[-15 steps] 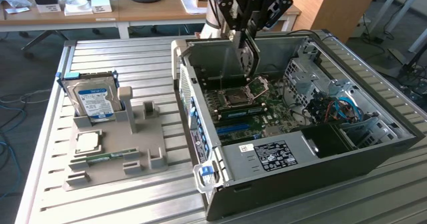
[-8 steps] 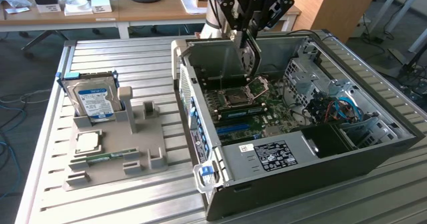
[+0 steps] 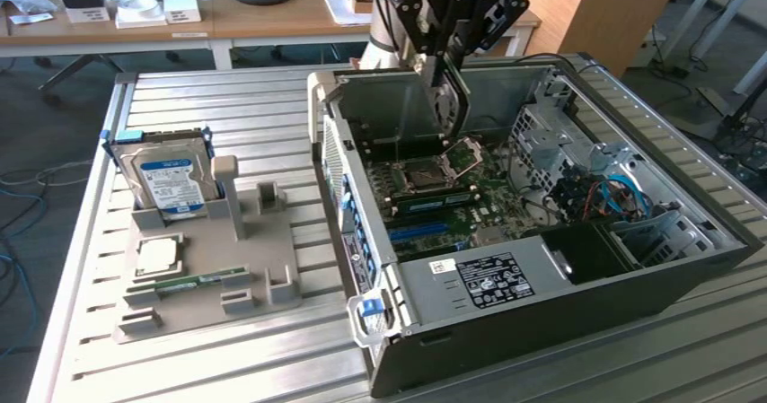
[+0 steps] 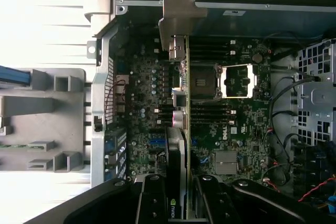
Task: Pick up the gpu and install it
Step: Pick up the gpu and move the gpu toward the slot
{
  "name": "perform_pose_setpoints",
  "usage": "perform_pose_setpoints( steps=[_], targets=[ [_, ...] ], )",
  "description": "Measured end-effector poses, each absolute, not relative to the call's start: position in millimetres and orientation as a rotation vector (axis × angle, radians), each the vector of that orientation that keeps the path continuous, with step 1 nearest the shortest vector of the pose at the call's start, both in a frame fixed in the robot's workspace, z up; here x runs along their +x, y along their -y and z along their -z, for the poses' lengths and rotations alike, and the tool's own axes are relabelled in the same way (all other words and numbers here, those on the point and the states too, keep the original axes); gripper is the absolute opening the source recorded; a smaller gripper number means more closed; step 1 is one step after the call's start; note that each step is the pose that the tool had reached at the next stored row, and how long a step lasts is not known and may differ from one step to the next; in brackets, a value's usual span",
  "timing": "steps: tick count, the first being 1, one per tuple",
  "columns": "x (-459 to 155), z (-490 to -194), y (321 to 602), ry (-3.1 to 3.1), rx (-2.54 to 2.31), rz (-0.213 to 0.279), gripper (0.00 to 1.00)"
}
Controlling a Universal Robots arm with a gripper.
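Here we see the gripper (image 3: 446,57) clamped on the gpu (image 3: 447,107), holding it edge-on over the motherboard (image 3: 480,197) inside the open computer case (image 3: 599,286). The card's silver bracket (image 4: 178,19) sits near one case wall. Outside the case, a hard drive (image 3: 168,179) stands in a grey holder (image 3: 240,268).

Gripper (image 4: 181,203) was clamped on the gpu (image 4: 177,150), seen edge-on, w/ black fingers (image 4: 152,203) on either side of the card. The cooler face w/ a small green logo sat btwn them. The silver end bracket (image 4: 178,14) was at the card's far end, near the case wall (image 4: 102,77). The card ran over the mobo (image 4: 142,93), just beside the open CPU socket (image 4: 202,82) & its flipped-up silver frame (image 4: 239,80). A gray fixture tray (image 4: 47,114) lay outside the case.
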State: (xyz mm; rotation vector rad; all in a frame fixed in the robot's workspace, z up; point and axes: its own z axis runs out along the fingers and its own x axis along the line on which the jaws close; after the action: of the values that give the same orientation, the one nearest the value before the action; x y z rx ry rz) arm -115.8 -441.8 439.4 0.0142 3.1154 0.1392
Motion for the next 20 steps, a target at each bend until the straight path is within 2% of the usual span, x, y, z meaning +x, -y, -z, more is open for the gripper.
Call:
perform_pose_setpoints(
  steps=[20],
  targets=[
    [-80.0, -439.4, 441.6, -3.115, 0.014, -0.139, 0.27]
  ],
)
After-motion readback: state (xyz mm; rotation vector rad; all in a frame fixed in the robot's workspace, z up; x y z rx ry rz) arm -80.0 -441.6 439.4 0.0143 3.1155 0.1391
